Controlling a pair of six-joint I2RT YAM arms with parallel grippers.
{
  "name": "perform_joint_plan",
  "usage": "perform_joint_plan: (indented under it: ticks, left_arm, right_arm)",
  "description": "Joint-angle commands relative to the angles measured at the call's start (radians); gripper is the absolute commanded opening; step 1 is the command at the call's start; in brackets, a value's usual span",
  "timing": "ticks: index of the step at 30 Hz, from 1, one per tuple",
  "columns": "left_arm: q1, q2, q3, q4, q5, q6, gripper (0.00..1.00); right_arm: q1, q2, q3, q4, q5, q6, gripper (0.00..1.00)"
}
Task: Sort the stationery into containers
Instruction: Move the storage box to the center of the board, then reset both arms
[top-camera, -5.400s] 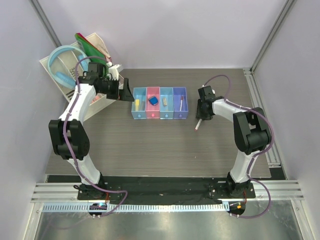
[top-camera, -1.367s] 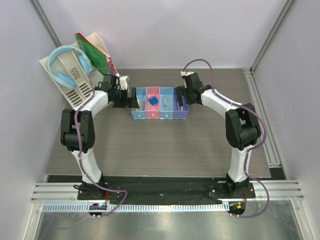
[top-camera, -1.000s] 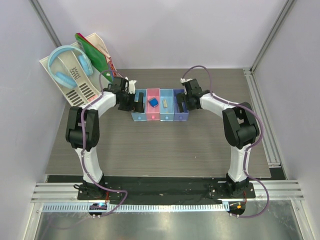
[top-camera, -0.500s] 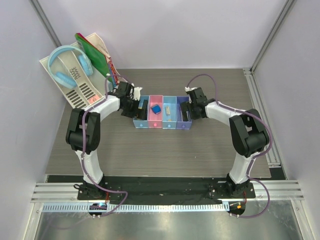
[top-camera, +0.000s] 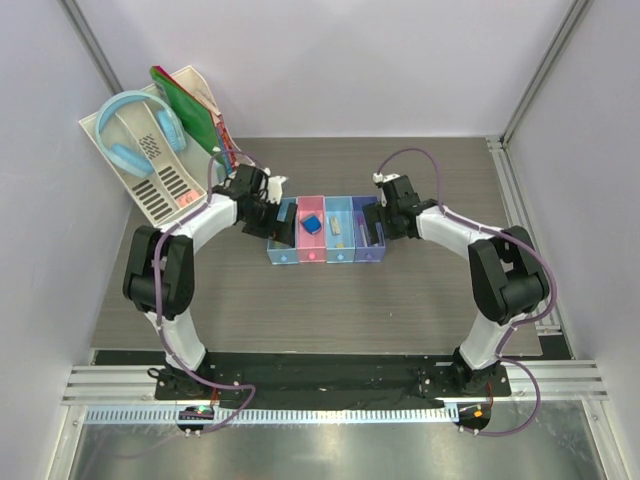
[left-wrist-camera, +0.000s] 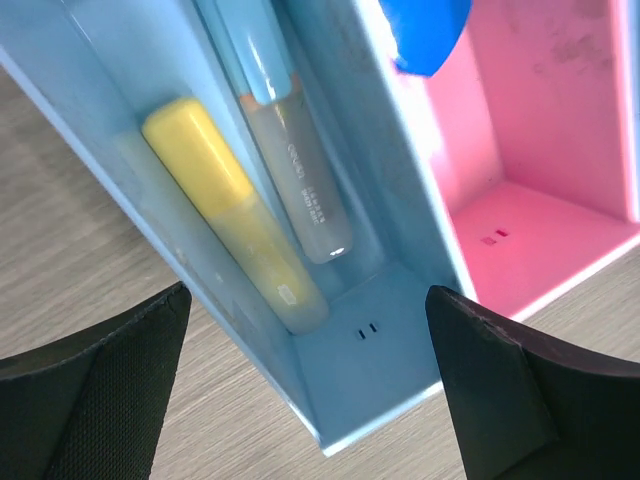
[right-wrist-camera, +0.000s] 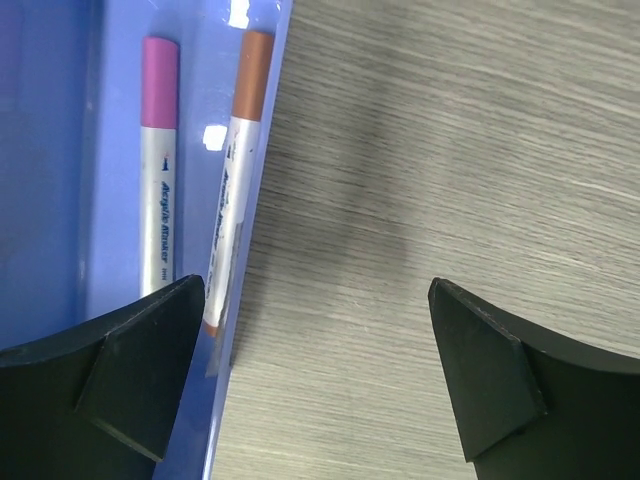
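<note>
The containers (top-camera: 326, 257), a joined row of light blue, pink, light blue and purple bins, stand mid-table. My left gripper (top-camera: 272, 217) is at the row's left end and my right gripper (top-camera: 384, 222) at its right end. In the left wrist view my left gripper (left-wrist-camera: 305, 395) is open, straddling the end of the light blue bin (left-wrist-camera: 400, 340), which holds a yellow tube (left-wrist-camera: 235, 215) and a light-blue-and-white tube (left-wrist-camera: 292, 160). A blue eraser (left-wrist-camera: 425, 30) lies in the pink bin (left-wrist-camera: 545, 150). My right gripper (right-wrist-camera: 315, 375) is open astride the purple bin's wall (right-wrist-camera: 255, 230), beside two pens (right-wrist-camera: 158, 170).
A white slotted rack (top-camera: 160, 185) with blue headphones (top-camera: 125, 125) and green and red folders (top-camera: 190, 110) stands at the back left. A metal rail (top-camera: 520, 230) runs along the table's right edge. Bare wood-grain table lies right of the purple bin (right-wrist-camera: 450, 180).
The row of containers has slid toward the near edge and slightly right, and both open grippers have moved with it at its two ends.
</note>
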Motion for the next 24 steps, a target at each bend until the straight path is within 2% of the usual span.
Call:
perform_joint_plan:
  ticks: [1, 7, 10, 13, 16, 17, 20, 24]
  left_arm:
    - [-0.001, -0.089, 0.102, -0.021, 0.03, 0.031, 1.0]
    - [-0.003, -0.207, 0.186, -0.082, 0.01, 0.065, 1.0]
    - [-0.003, -0.3, 0.162, -0.095, -0.057, 0.079, 1.0]
    - [0.012, -0.38, 0.104, -0.104, -0.144, 0.071, 1.0]
    - [0.106, -0.517, -0.002, -0.089, -0.068, 0.059, 1.0]
    - [0.179, -0.585, -0.039, -0.09, -0.021, 0.056, 1.0]
    - [0.264, -0.676, -0.1, -0.104, 0.034, 0.068, 1.0]
    - [0.278, -0.845, -0.183, -0.107, 0.013, 0.085, 1.0]
  right_arm:
    - [0.006, -0.093, 0.018, 0.017, 0.022, -0.009, 1.0]
    - [0.006, -0.201, 0.079, -0.03, 0.038, -0.075, 1.0]
    - [0.003, -0.288, 0.101, -0.104, -0.019, -0.127, 1.0]
    - [-0.006, -0.434, 0.052, -0.124, -0.126, -0.164, 0.99]
    - [-0.015, -0.575, 0.004, -0.147, -0.205, -0.184, 1.0]
    - [-0.015, -0.601, -0.005, -0.159, -0.217, -0.189, 1.0]
    - [-0.018, -0.695, -0.033, -0.201, -0.261, -0.181, 1.0]
    - [-0.017, -0.811, -0.092, -0.204, -0.327, -0.172, 1.0]
